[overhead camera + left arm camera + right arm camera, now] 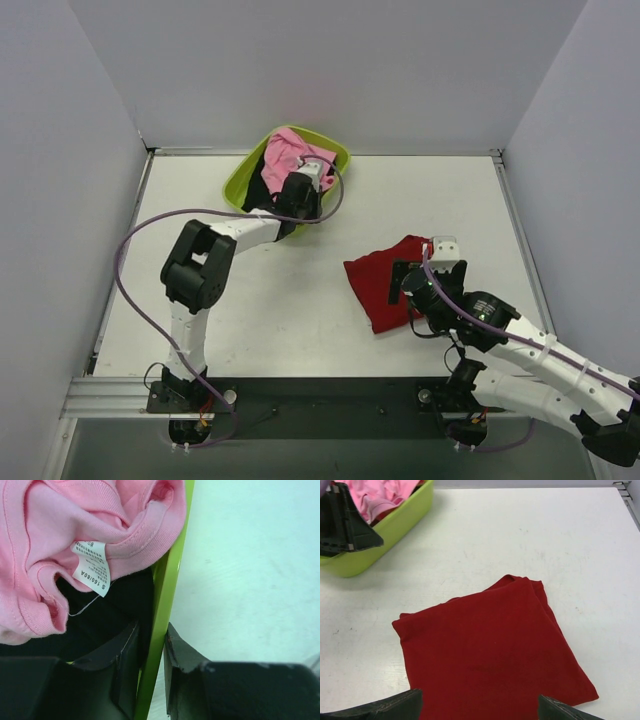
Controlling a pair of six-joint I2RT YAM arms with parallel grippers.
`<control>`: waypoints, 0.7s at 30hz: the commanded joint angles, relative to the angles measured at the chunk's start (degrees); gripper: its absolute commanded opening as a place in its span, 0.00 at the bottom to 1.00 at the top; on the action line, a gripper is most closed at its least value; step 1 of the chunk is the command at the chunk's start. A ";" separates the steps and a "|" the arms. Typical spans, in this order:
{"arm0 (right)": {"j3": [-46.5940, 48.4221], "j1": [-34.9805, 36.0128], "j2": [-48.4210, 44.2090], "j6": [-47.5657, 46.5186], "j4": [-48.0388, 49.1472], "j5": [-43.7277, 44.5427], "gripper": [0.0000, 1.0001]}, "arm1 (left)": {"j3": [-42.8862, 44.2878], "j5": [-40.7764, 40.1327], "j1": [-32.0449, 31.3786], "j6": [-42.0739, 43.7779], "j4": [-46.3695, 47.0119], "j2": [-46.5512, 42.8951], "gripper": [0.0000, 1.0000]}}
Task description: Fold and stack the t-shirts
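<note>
Two shirts, one tub, two arms. Seen from above, the tub (236,186) sits at 11 o'clock from the middle of the table (520,540), by the far edge. One pink shirt (285,155) lies bunched inside it, with one white label (92,567) showing and something black (100,625) under it. The left gripper (151,630) is at the tub's 5 o'clock side. Its jaws are clamped on the tub wall, one finger inside and one outside.

One red shirt (495,650) lies folded flat on the table at 3 o'clock from the middle, well apart from the tub. The right gripper (480,697) hangs over the shirt's right part. Its jaws are spread wide and hold nothing.
</note>
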 commanded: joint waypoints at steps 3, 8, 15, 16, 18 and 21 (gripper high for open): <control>-0.50 0.36 0.59 0.01 2.56 -0.46 1.00 | -7.35 -5.30 6.78 -5.15 -9.76 -7.28 0.00; -2.34 0.62 0.32 0.45 5.01 -1.34 1.00 | -8.77 -3.90 10.21 -2.60 -14.76 -10.63 0.00; -3.05 1.23 -0.29 0.98 6.34 -2.75 1.00 | -4.37 -2.50 15.65 4.07 -20.48 -10.19 0.00; -3.05 1.24 -0.73 0.89 6.34 -2.75 1.00 | -4.28 -1.54 17.49 4.60 -20.49 -9.93 0.00; -3.23 1.32 -1.17 0.98 6.43 -2.75 1.00 | -3.93 0.05 19.17 5.83 -20.40 -9.31 0.00; -3.58 1.32 -1.70 1.15 6.43 -3.10 1.00 | -3.67 3.73 22.95 6.71 -19.35 -7.65 0.00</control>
